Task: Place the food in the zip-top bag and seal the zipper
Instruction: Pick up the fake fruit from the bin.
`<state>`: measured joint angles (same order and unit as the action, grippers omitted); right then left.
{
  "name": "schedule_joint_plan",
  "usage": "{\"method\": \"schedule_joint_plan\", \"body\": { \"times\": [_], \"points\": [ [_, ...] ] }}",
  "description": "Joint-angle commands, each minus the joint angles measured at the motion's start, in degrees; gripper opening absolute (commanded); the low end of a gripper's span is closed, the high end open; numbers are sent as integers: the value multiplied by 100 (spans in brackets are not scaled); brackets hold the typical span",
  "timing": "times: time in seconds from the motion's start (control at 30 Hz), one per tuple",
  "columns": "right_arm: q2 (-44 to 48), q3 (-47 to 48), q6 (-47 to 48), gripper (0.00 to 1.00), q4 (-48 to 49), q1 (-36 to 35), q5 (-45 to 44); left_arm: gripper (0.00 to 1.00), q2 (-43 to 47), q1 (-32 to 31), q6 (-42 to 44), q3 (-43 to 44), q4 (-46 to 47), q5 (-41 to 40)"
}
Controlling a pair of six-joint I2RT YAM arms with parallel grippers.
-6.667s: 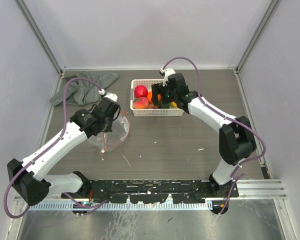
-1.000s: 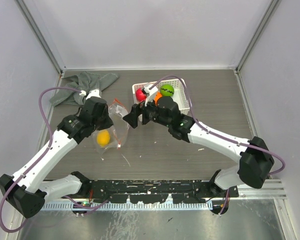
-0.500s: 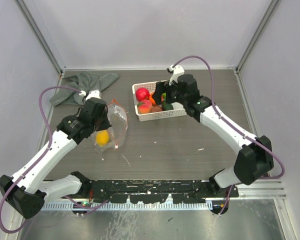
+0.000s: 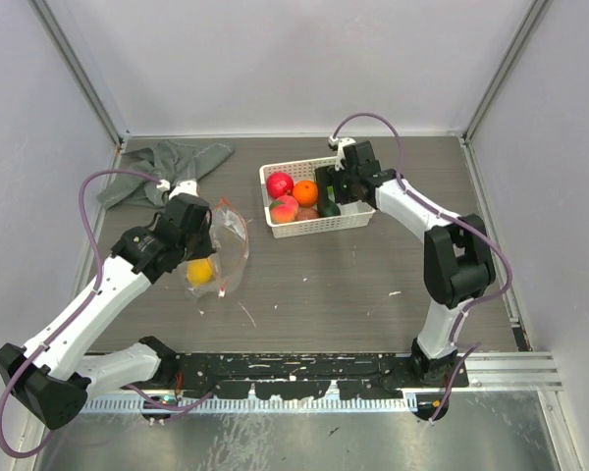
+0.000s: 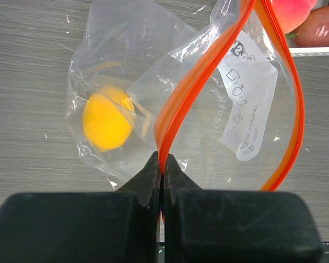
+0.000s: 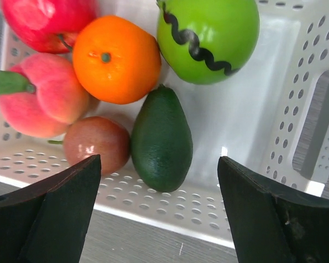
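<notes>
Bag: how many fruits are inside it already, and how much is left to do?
Done: one yellow fruit lies inside the bag. In hand: the left claw pinches the zipper strip, holding the mouth open, while the right claw hangs open over the basket. Left: six fruits wait there, the red, orange, peach, brown, green and dark green ones, and the zipper is unsealed.

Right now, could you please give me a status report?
Left gripper shut on zip-top bag rim, mouth open. Right gripper open above white basket. Yellow fruit bagged, six fruits in basket. Nothing blocking.
</notes>
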<state>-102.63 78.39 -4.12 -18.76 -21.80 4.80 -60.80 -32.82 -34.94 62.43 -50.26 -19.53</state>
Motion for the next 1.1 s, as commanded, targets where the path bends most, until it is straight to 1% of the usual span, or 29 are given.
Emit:
{"method": "schedule_joint_plan", "body": {
  "times": [0.0, 0.23, 0.53, 0.73, 0.87, 1.07],
  "points": [
    [-229, 436, 198, 89, -34, 92, 22, 0, 98, 30, 128, 64, -10, -155],
    [-809, 605, 194, 81, -57, 153, 267, 0, -15, 30, 128, 98, -4, -127],
    [-1363, 656, 132, 79, -40, 159, 192, 0, -139, 29, 93, 81, 49, 23],
    [-1512, 607, 123, 76, -18, 159, 101, 0, -152, 30, 77, 84, 51, 62],
    [-1460, 514, 112, 70, 91, 164, 3, 0, -145, 30, 51, 60, 85, 113],
    [-1226, 390, 86, 56, 151, 163, -22, 0, -168, 28, 38, 46, 104, 195]
  ]
}}
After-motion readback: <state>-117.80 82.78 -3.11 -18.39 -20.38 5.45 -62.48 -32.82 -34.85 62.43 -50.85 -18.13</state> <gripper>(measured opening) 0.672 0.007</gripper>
